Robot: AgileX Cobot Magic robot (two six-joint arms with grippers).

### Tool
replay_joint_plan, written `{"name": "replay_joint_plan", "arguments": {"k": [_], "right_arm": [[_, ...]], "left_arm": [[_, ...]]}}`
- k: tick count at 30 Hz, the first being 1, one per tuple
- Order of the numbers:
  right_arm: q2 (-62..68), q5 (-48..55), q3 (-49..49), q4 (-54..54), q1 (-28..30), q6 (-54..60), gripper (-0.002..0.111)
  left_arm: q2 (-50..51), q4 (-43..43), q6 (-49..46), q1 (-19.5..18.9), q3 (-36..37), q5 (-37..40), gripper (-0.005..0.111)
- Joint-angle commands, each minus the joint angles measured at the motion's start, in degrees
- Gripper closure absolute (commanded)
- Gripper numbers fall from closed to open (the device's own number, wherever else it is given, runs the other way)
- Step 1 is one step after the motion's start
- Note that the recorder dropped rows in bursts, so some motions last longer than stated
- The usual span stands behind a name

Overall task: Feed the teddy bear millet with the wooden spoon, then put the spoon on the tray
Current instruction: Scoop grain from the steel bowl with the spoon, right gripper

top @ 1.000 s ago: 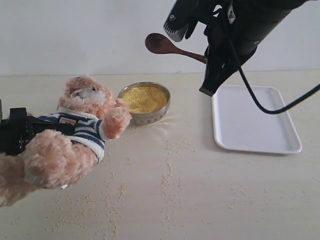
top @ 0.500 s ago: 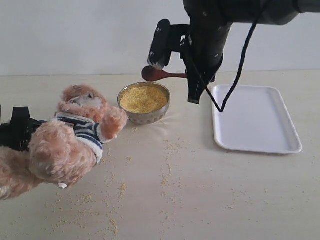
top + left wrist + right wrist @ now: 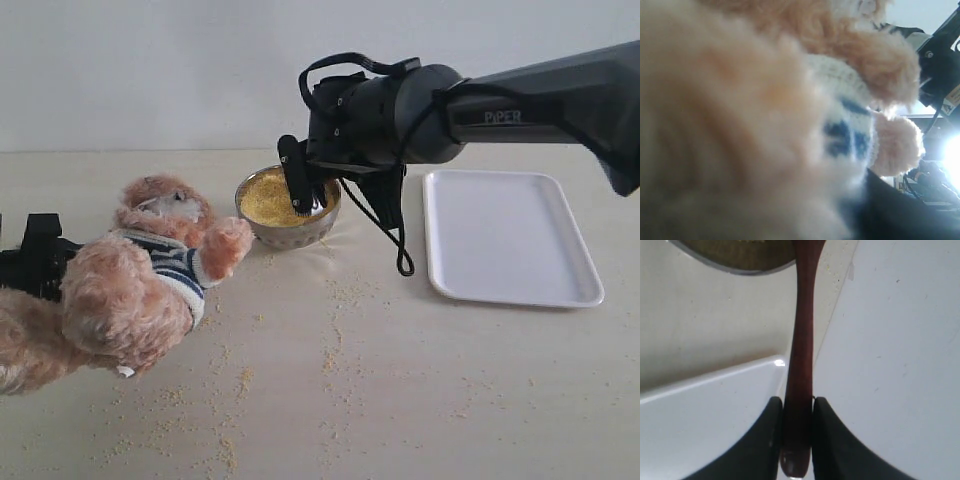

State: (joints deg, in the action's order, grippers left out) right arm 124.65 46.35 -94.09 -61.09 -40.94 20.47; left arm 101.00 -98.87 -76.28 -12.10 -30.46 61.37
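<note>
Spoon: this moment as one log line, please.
right gripper shut on spoon | spoon head over bowl of millet | left gripper holds bear

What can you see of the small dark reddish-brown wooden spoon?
The small dark reddish-brown wooden spoon looks glossy, with a slim straight handle. The right gripper is shut on the handle's end, clamping it from both sides. The handle reaches over the rim of the metal bowl. Its scoop end shows in no view.
</note>
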Motion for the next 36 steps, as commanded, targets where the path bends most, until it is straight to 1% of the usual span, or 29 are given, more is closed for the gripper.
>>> {"name": "replay_joint_plan", "arguments": {"k": [1, 8, 12, 14, 20, 27, 29, 33, 36], "right_arm": [[0.0, -1.1, -0.3, -0.9, -0.8, -0.5, 0.109], [0.0, -1.1, -0.3, 0.6, -2.1, -0.1, 0.109], [0.0, -0.6, -0.3, 8.2, -2.1, 6.8, 0.109], [0.0, -0.2, -0.3, 10.3, -2.1, 8.6, 0.109], [-0.2, 0.4, -0.3, 11.5, -2.1, 5.8, 0.109], [-1.6, 0.0, -0.3, 17.3, -2.1, 5.1, 0.109], [-1.9, 0.1, -0.3, 17.4, -2.1, 4.9, 0.109], [-1.9, 0.4, -0.3, 19.6, -1.3, 2.3, 0.109], [-1.9, 0.8, -0.3, 23.1, -0.1, 1.8, 0.109]], "left_arm": [[-0.1, -1.1, 0.8, 0.0, -0.2, 1.0, 0.102], [-0.1, -1.1, 0.8, 0.0, -0.2, 1.0, 0.102], [-0.1, -1.1, 0.8, 0.0, -0.2, 1.0, 0.102], [-0.1, -1.1, 0.8, 0.0, -0.2, 1.0, 0.102], [-0.1, -1.1, 0.8, 0.0, -0.2, 1.0, 0.102], [-0.1, -1.1, 0.8, 0.0, -0.2, 1.1, 0.102], [-0.1, -1.1, 0.8, 0.0, -0.2, 1.1, 0.102], [-0.1, -1.1, 0.8, 0.0, -0.2, 1.0, 0.102], [-0.1, -1.1, 0.2, -1.5, -0.2, 1.0, 0.102]]}}
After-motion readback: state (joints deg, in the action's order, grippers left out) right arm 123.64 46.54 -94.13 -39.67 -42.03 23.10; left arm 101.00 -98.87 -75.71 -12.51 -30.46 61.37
